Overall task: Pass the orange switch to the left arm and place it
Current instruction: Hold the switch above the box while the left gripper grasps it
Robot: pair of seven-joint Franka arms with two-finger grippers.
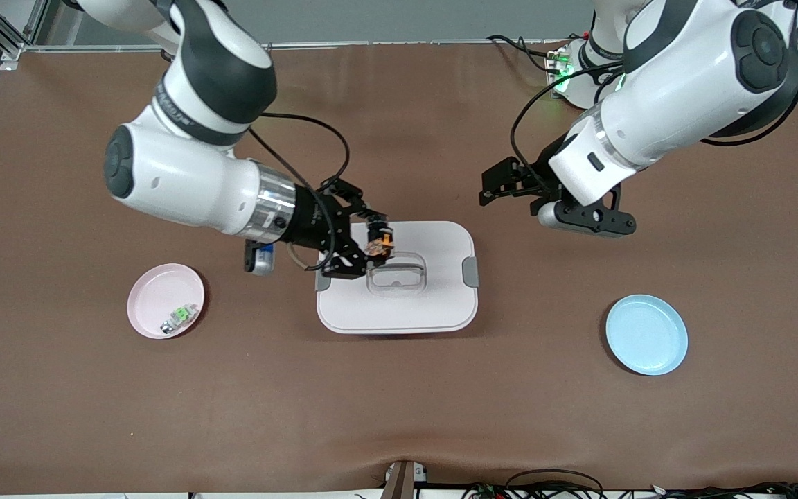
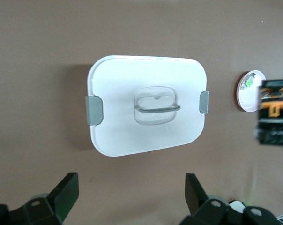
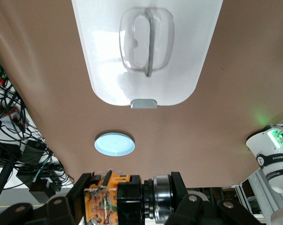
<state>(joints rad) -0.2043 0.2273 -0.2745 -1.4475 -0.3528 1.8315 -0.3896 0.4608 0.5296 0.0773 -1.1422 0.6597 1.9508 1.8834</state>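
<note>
The right gripper pinches the switch in the air over the box — above the lid's edge toward the right arm's end. The left gripper hangs spread over bare worktop — holding nothing.

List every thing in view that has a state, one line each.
Large white lidded box: shut, grey side clips down, handle flat.
Tiny black-and-orange switch: held in the air above the box.
Right gripper: shut on the switch.
Left gripper: open, empty, over bare table.
Small pink plate: holds a tiny green-and-clear part.
Small blue plate: empty.
</note>
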